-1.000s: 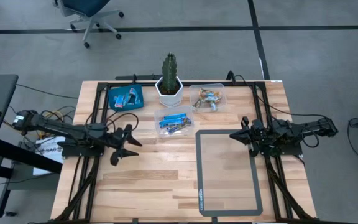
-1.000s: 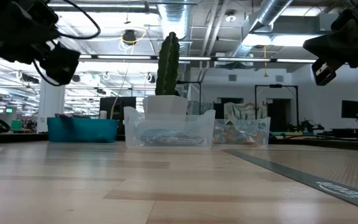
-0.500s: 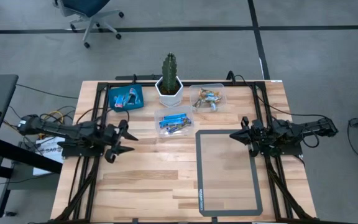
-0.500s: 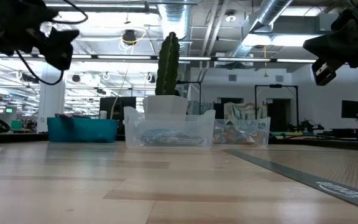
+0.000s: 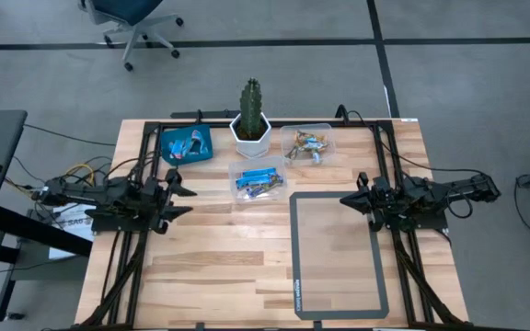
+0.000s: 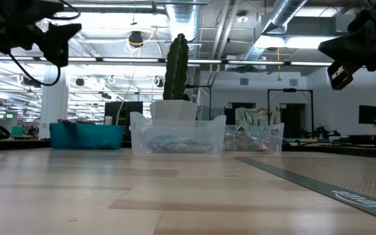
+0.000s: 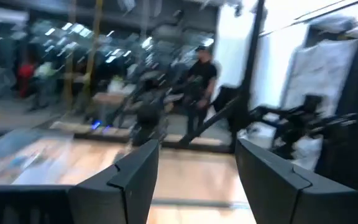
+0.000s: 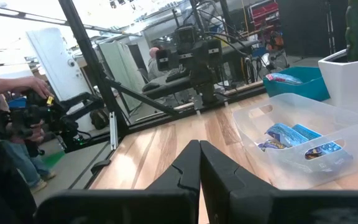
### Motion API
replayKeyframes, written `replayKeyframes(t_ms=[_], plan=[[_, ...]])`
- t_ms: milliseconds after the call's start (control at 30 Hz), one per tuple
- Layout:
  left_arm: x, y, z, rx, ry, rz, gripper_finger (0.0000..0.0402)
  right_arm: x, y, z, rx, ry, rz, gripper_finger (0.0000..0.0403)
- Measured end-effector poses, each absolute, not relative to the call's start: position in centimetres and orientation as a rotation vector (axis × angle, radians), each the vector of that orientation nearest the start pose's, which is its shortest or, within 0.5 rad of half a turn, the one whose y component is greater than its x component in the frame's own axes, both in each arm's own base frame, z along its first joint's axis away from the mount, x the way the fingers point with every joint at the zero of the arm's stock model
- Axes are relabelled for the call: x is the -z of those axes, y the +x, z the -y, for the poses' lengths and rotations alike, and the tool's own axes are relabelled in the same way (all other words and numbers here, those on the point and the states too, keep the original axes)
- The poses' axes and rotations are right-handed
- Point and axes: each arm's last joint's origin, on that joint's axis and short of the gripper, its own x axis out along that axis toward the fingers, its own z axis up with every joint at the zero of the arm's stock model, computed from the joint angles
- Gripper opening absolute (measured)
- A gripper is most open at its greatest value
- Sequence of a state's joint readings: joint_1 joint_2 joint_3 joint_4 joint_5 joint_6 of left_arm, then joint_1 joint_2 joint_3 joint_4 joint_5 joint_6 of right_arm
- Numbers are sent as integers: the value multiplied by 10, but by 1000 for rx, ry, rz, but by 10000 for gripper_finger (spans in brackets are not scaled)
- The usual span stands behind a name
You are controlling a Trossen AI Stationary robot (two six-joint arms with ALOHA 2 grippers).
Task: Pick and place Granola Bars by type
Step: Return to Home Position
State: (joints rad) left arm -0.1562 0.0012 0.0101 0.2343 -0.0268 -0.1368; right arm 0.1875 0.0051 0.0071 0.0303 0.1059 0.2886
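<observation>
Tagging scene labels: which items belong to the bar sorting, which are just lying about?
Job: light blue bars, blue tray; dark blue bars, middle clear bin; brown-gold bars, far clear bin; left claw open, right claw shut, both empty, raised at table sides.
Lying about: potted cactus, grey-framed mat, office chair.

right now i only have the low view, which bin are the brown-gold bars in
observer: From above, the brown-gold bars lie in the clear bin beside the cactus pot, on the right arm's side.
operator: ok, is anything gripped on the left
observer: No. The left wrist view shows the left end effector open with nothing in it.
operator: and the right
observer: The right wrist view shows the right end effector shut and empty.
</observation>
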Motion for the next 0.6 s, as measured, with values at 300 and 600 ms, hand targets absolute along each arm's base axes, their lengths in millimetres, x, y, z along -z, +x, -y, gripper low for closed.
replayKeyframes(t_ms=[300, 600], plan=[[-183, 95, 12, 62, -156, 175, 206, -169, 96, -15, -86, 293, 21, 0], [-170, 96, 16, 176, -159, 28, 206, -169, 96, -15, -86, 294, 23, 0]])
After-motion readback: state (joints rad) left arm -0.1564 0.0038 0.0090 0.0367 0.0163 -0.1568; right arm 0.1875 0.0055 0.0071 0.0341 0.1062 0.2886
